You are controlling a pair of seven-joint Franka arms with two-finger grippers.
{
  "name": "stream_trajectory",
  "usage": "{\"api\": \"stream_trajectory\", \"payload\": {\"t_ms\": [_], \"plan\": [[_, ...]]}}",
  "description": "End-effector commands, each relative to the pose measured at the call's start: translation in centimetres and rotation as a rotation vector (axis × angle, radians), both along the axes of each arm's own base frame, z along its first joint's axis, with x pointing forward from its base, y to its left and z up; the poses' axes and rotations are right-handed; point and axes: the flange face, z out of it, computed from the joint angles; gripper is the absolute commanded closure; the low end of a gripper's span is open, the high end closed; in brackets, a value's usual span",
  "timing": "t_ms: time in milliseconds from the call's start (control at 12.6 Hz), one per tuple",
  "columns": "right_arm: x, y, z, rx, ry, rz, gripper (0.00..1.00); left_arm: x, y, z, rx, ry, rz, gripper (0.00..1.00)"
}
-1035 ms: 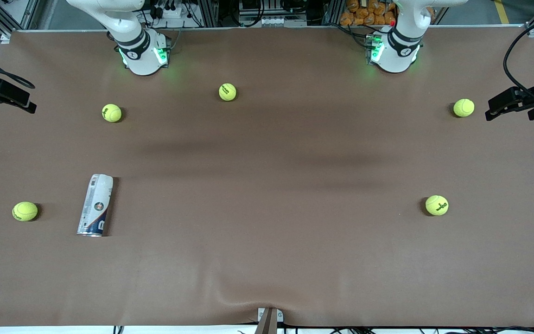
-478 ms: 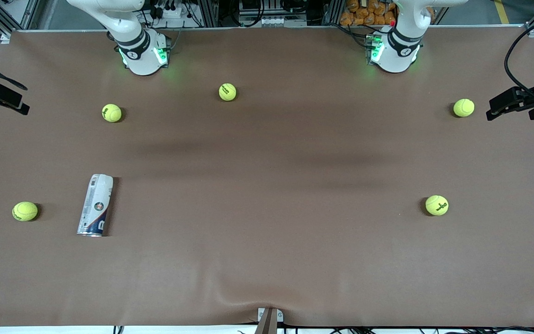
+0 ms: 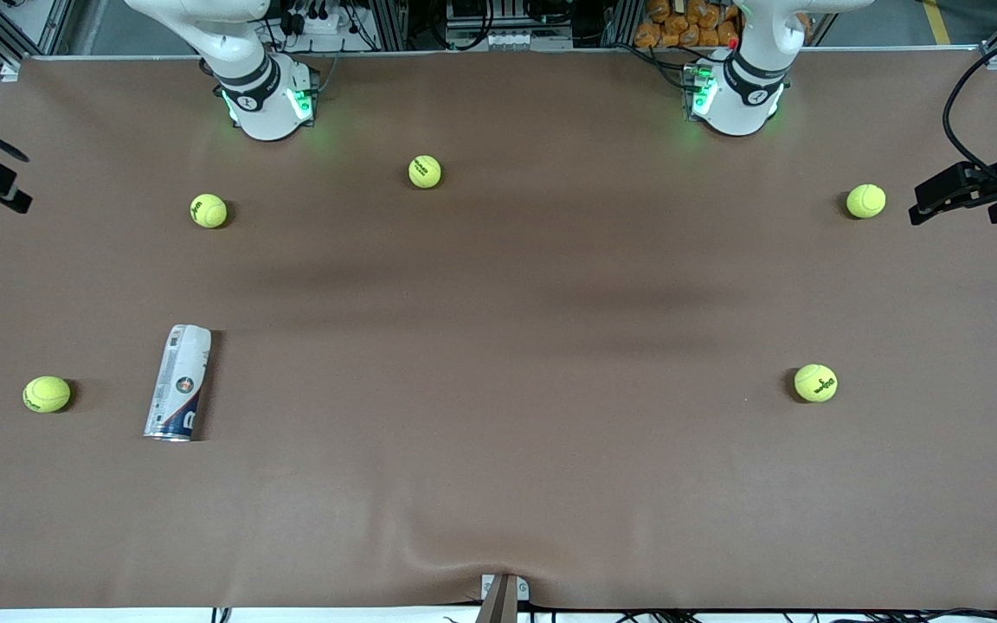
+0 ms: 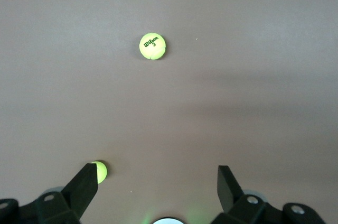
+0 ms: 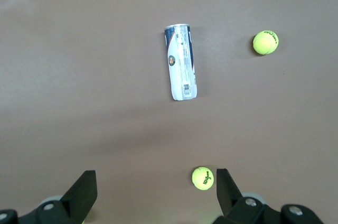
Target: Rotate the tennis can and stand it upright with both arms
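Tennis ball (image 4: 152,46): "Wilson", numeral 3. Tennis can (image 5: 180,61) label print unreadable.

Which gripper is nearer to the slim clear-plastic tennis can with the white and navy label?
The right. The right gripper hangs open, high above the lying tennis can; the left gripper is open at the table's left-arm end.

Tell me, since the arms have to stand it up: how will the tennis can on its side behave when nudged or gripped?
The tennis can lies flat on the brown table, and as a round tube it would probably roll sideways if pushed. No balls show inside, so it is likely light and may skid. Its thin plastic wall could flex under a hard squeeze.
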Motion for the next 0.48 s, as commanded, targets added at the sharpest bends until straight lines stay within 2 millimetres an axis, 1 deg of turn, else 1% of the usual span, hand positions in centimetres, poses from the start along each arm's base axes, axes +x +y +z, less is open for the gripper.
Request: {"api": "stream_trajectory", "payload": {"t_ms": [0,159,239,318,398], "plan": [[-1.3,-1.1,2.6,0.027,-0.027,0.006,0.00,-0.4,0.1,0.3,-0.019,0.004,-0.013,0.00],[-1.3,-1.1,2.6,0.025,-0.017,0.012,0.00,-0.4,0.2,0.3,-0.019,0.004,-0.011,0.00],[-0.9,-0.4,1.6,0.020,0.010,0.024,0.00,-0.4,0.1,0.3,-0.019,0.004,-0.013,0.00],[0.3,0.5,-1.4,0.023,0.072,0.036,0.00,-0.4,0.1,0.3,-0.019,0.005,-0.013,0.00],[1.9,0.8,-4.6,0.026,0.129,0.042,0.00,-0.4,0.1,0.3,-0.019,0.005,-0.013,0.00]]}}
